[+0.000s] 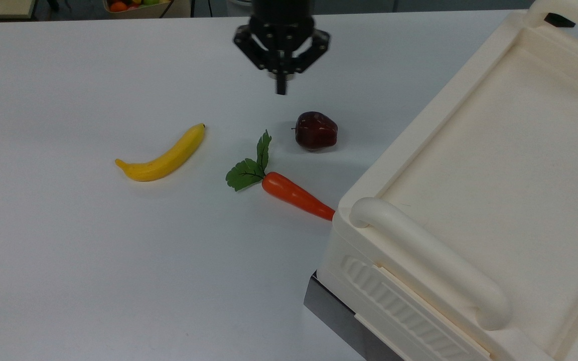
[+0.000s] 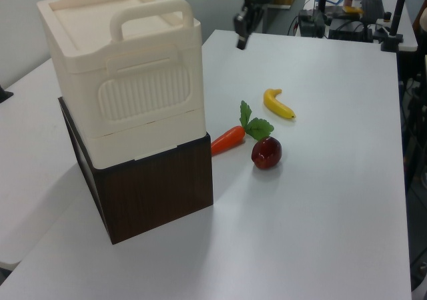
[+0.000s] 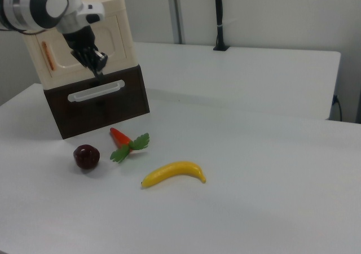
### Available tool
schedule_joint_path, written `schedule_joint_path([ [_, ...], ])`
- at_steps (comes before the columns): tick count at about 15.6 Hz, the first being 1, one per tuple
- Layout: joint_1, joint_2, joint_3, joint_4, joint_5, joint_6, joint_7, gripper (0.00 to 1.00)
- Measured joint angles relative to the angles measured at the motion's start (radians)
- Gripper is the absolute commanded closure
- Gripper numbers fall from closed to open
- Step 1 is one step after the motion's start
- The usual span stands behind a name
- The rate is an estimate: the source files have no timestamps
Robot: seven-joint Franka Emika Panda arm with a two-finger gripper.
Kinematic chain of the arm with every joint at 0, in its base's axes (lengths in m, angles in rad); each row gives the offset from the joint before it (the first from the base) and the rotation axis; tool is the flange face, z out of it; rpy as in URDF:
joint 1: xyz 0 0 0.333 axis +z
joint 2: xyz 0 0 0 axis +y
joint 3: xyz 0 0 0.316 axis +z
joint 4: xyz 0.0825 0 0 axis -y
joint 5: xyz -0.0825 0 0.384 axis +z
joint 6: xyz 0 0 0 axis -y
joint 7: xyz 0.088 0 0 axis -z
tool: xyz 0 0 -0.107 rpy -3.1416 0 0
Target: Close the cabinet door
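Note:
The cream cabinet [image 1: 494, 175] fills the top view's right side and stands at the left view's left [image 2: 147, 93]. In the right view the cabinet door [image 3: 119, 39] lies flush with the cabinet's face, its copper strip [image 3: 49, 56] at the right view's left end. My gripper [image 1: 281, 89] hangs above the table, to the top view's left of the cabinet and just beyond the apple, with its fingers shut on nothing. It also shows in the left view [image 2: 240, 43] and, in front of the door, in the right view [image 3: 98, 70].
A dark red apple [image 1: 315, 130], a carrot [image 1: 294, 194] with green leaves and a banana [image 1: 163, 155] lie on the white table beside the cabinet. The carrot's tip reaches the cabinet's corner. The cabinet rests on a dark brown base [image 2: 153, 193] with a pale handle [image 3: 96, 91].

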Motion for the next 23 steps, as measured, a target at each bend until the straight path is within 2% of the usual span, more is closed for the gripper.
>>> schedule_joint_path([
  [2, -0.038, -0.023, -0.001, -0.027, -0.023, -0.073, -0.089, 1.00],
  [5, -0.108, -0.075, -0.002, -0.058, -0.027, -0.206, -0.266, 1.00],
  [7, -0.156, -0.103, -0.002, -0.068, -0.027, -0.264, -0.337, 1.00],
  [8, -0.176, -0.112, -0.002, -0.073, -0.027, -0.279, -0.354, 0.95],
  [9, -0.190, -0.118, -0.003, -0.077, -0.027, -0.287, -0.360, 0.87],
  [10, -0.197, -0.120, -0.002, -0.080, -0.027, -0.291, -0.361, 0.73],
  [11, -0.200, -0.120, -0.002, -0.082, -0.027, -0.298, -0.361, 0.63],
  [12, -0.201, -0.120, -0.002, -0.083, -0.027, -0.309, -0.361, 0.40],
  [13, -0.202, -0.120, -0.002, -0.083, -0.027, -0.318, -0.361, 0.22],
  [14, -0.205, -0.121, -0.002, -0.083, -0.027, -0.320, -0.361, 0.00],
  [23, -0.232, -0.133, -0.003, -0.083, -0.027, -0.320, -0.365, 0.00],
])
